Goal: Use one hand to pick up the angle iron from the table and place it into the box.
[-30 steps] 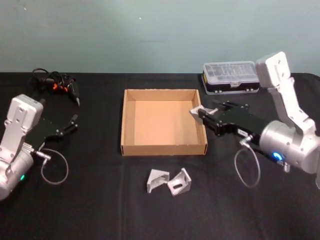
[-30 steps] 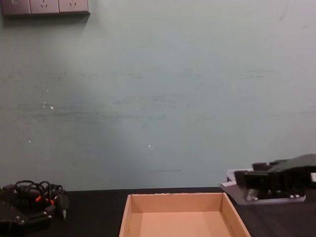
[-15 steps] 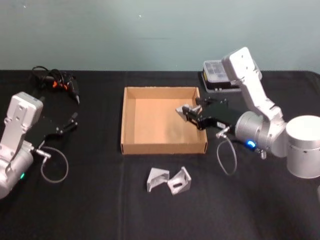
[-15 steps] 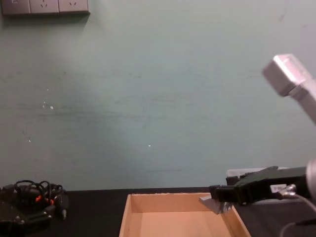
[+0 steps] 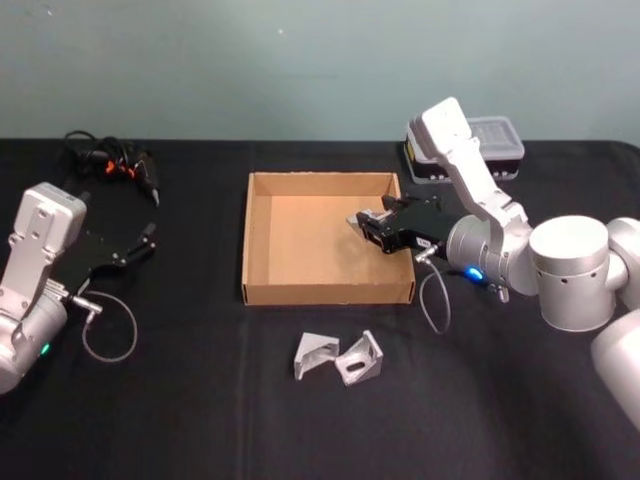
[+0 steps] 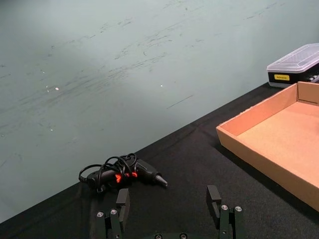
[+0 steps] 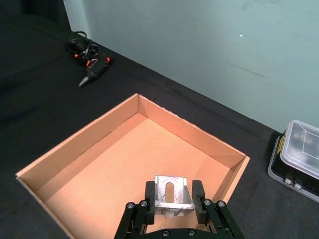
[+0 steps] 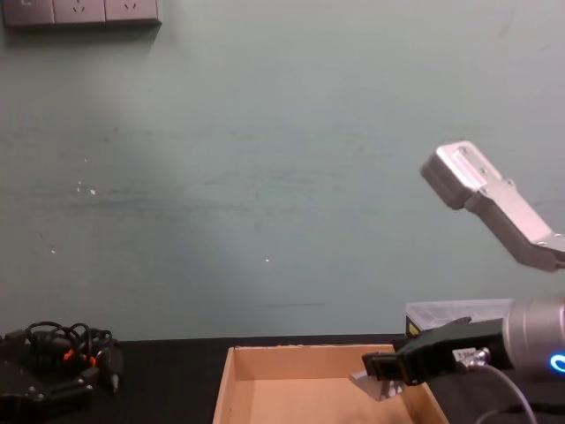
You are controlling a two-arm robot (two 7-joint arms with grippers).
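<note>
Fingers (image 7: pixel 199 193) on the right pinch half-hidden angle iron (image 7: pixel 172 195) over box (image 7: pixel 87 137).

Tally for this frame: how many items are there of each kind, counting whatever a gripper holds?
angle iron: 3, one in the right gripper, two on the table
cardboard box: 1
clear-lidded plastic case: 1
black-and-orange corded tool: 1
Total: 6
</note>
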